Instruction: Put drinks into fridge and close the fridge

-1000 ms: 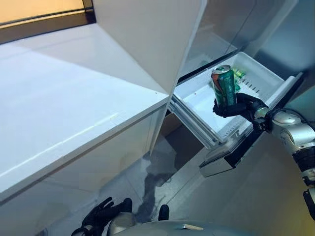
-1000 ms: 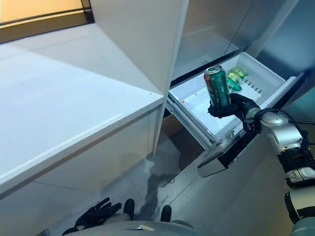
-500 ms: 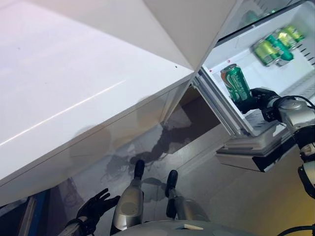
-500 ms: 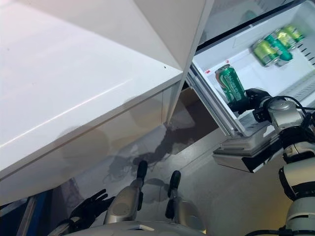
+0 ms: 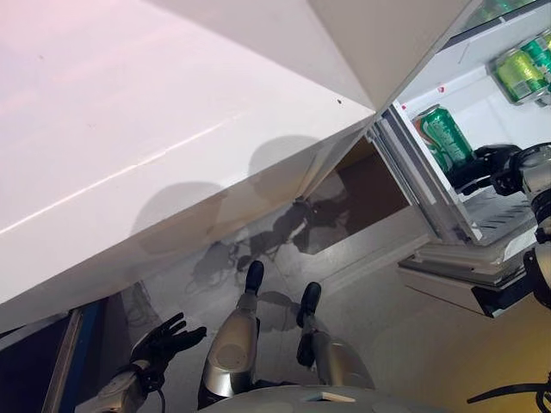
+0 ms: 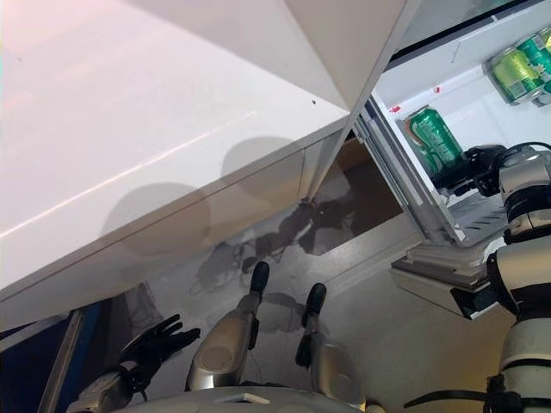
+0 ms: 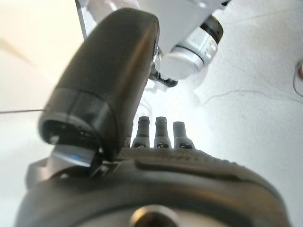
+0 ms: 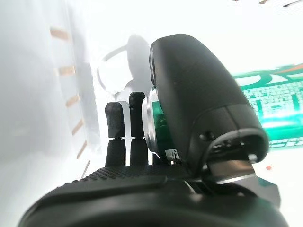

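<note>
can: green drink can [image 5: 445, 138], tilted, inside the pulled-out fridge drawer [image 5: 482, 225], near its left side wall
handling: probably stiff, light, slick metal, so grab mid-body
right hand: [image 5: 487, 167] wrapped round the can's lower end
other cans: 2 or so [image 5: 519, 70] further back in the drawer
left hand: [image 5: 160, 339] spread, idle, well below the drawer

place: kitchen, home or office pantry, can't tell which
counter: long glossy white worktop [image 5: 129, 112] with plain white cabinet fronts beneath
fridge: white pull-out fridge drawer [image 6: 448, 219] open beside the counter, green drink cans [image 6: 516, 69] lying inside
panel: tall white cabinet side [image 5: 379, 43] between worktop and fridge
floor: pale grey polished floor [image 5: 379, 284], reflective
</note>
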You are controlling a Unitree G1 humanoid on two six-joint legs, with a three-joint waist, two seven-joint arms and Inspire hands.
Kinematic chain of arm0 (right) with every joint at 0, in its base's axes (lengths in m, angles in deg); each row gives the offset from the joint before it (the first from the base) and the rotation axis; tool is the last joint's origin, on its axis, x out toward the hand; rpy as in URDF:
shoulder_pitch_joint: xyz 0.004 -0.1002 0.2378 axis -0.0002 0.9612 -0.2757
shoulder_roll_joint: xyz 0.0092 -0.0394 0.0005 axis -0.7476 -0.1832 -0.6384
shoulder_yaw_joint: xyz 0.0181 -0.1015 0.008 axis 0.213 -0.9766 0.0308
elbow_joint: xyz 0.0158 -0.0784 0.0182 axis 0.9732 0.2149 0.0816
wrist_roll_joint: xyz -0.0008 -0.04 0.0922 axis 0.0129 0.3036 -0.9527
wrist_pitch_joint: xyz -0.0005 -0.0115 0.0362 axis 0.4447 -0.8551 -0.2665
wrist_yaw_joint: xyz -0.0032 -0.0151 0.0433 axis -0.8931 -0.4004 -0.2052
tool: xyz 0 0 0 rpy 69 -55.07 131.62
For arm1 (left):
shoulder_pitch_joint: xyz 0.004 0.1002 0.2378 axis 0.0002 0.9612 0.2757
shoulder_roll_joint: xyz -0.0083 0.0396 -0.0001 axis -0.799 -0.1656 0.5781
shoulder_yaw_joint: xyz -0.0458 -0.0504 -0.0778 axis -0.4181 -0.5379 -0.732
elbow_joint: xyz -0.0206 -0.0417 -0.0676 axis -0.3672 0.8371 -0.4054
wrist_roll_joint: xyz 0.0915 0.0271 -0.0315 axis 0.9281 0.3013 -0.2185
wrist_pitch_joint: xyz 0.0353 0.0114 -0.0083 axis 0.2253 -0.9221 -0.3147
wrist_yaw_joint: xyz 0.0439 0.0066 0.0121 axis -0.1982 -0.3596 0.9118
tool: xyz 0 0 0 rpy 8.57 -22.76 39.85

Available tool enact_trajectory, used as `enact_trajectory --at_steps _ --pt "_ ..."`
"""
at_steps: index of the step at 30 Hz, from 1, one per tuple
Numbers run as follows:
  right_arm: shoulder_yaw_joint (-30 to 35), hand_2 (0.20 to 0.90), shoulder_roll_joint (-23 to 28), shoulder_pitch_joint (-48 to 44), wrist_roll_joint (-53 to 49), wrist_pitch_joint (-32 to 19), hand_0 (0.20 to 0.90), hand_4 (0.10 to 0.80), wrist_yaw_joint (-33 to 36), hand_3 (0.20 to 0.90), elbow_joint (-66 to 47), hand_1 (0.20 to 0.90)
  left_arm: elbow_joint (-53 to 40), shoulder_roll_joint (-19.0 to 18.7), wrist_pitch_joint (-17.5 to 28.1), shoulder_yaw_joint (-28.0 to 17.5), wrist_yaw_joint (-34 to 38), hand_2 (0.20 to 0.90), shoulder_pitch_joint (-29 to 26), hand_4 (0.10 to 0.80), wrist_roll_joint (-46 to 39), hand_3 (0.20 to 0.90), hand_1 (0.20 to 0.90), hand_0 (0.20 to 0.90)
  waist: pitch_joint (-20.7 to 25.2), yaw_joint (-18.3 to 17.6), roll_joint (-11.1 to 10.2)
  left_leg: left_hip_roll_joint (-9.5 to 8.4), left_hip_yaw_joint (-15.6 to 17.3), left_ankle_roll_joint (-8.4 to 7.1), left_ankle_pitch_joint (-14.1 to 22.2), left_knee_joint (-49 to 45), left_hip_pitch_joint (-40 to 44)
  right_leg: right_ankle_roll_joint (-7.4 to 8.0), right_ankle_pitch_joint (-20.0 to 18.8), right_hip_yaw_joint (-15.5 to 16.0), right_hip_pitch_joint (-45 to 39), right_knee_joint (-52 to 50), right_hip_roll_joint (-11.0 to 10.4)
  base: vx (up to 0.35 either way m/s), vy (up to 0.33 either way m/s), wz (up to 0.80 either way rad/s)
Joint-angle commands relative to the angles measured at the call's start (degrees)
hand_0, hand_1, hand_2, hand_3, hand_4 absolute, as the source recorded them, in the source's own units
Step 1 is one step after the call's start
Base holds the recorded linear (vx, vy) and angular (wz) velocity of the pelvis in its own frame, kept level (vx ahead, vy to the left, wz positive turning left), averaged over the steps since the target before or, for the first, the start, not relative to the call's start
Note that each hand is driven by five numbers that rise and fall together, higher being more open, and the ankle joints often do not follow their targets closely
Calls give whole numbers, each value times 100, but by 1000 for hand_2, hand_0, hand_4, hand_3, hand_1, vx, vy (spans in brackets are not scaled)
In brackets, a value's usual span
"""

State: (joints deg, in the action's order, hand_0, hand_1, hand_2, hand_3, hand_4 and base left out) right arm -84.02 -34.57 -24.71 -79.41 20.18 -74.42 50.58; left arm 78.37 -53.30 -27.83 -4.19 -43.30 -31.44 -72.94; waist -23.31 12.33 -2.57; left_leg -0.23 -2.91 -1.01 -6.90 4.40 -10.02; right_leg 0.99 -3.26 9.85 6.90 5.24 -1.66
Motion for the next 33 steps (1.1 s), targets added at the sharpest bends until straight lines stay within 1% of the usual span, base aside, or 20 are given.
enact_trajectory --at_steps 1,5,10,22,23,24,25,28,31,33 --pt "-497 300 481 -580 476 233 300 100 -241 200 122 300 168 -334 93 369 -81 900 260 800 23 900 900 900 162 93 163 -327 -231 12 282 40 -342 281 -25 -1 449 -252 34 -10 31 5" --pt "-461 300 457 -499 669 415 300 100 -513 200 241 300 -9 -312 2 430 56 900 241 800 62 900 900 900 115 137 175 -368 -282 22 270 15 -397 265 -20 -2 494 -275 35 9 -5 6" --pt "-412 300 475 -442 902 411 300 100 -772 200 357 300 -284 -351 -150 489 188 900 269 800 82 900 900 900 84 170 181 -400 -327 38 237 12 -471 267 -43 3 560 -274 51 0 0 0" --pt "-219 300 408 -296 1002 441 300 100 -734 200 446 300 -508 -420 -216 500 129 900 356 800 101 900 900 900 87 211 228 -431 -301 58 236 -9 -490 267 -34 53 572 -299 41 0 0 0" --pt "-174 392 401 -257 1037 450 392 207 -733 307 429 392 -594 -413 -288 498 162 900 385 800 104 900 900 900 98 214 236 -436 -302 59 236 -8 -482 275 -37 50 565 -298 40 0 0 0" --pt "-86 476 353 -147 1057 460 476 306 -673 406 415 476 -807 -430 -474 486 254 900 427 800 134 900 900 900 132 230 228 -435 -299 58 239 -8 -473 279 -30 52 557 -304 38 39 -7 1" --pt "-24 900 316 -122 1104 489 900 800 -676 900 412 900 -846 -456 -561 484 298 900 399 800 143 900 900 900 157 241 199 -432 -292 62 250 -17 -469 268 -18 56 552 -311 41 54 -40 2" --pt "-19 900 328 -244 1207 534 900 800 -873 900 444 900 -844 -513 -797 428 393 900 238 800 237 900 900 900 237 253 97 -390 -271 64 291 -44 -461 254 -6 70 551 -335 54 50 -68 5" --pt "-126 900 399 -432 1239 545 900 800 -1075 900 439 900 -748 -564 -932 408 445 900 47 800 196 900 900 900 275 209 27 -362 -254 63 300 -38 -459 253 -38 43 588 -346 73 6 -19 2" --pt "-198 900 408 -487 1146 508 900 800 -994 900 430 900 -655 -588 -955 441 461 900 -60 800 105 900 900 900 271 171 10 -352 -242 65 299 -33 -452 249 -50 25 600 -348 82 0 0 0"
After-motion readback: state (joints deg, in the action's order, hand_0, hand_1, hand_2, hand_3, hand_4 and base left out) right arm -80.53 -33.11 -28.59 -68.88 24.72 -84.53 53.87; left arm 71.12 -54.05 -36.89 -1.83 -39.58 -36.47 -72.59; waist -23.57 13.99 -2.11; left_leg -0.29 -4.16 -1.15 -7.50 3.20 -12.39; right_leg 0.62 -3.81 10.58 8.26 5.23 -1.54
